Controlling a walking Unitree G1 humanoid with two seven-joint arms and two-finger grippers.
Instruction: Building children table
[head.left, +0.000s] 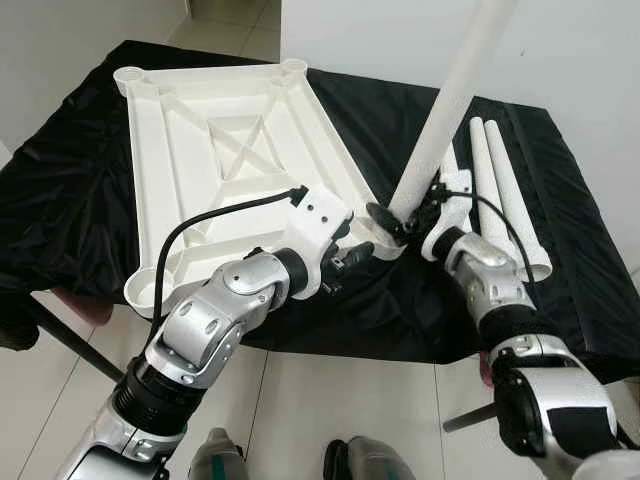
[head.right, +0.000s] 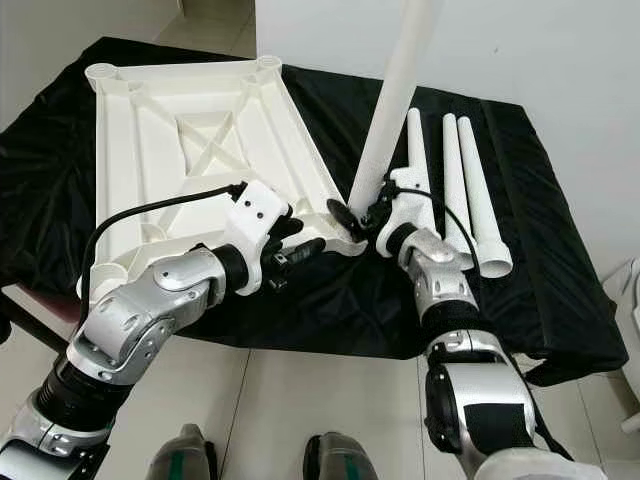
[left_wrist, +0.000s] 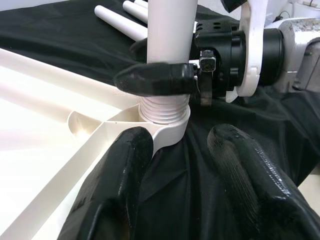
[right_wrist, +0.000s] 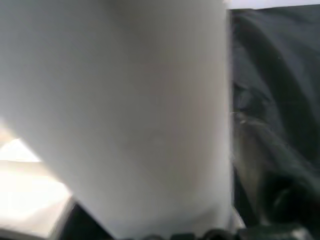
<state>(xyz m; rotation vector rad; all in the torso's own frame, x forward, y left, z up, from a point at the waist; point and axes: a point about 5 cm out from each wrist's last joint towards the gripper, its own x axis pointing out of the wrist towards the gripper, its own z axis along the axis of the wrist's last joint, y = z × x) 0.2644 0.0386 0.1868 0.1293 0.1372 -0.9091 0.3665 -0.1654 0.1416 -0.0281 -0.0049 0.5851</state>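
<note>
- The long white plastic tube leg (head.left: 452, 105) looks light, stiff and slick; the right gripper (head.left: 405, 222) has its jaws clamped low on it.
- Its threaded end sits in the corner socket of the upturned white ribbed plastic tabletop (head.left: 225, 150) on the black-draped bench (head.left: 400, 310).
- The left gripper (left_wrist: 195, 165) steadies that corner, jaws apart.

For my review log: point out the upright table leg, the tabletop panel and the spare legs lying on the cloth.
Upright table leg (head.left: 455, 95), left eye view, mid-shaft.
Tabletop panel (head.left: 150, 170), left eye view, ribbed underside near its left edge.
Spare legs (head.right: 470, 190), right eye view, middle of one tube.

Place: a home room is suggested.
Floor (head.left: 330, 400): pale tiles are seen.
Walls (head.right: 520, 50): plain white.
Counter (head.left: 80, 190): draped in black cloth.
</note>
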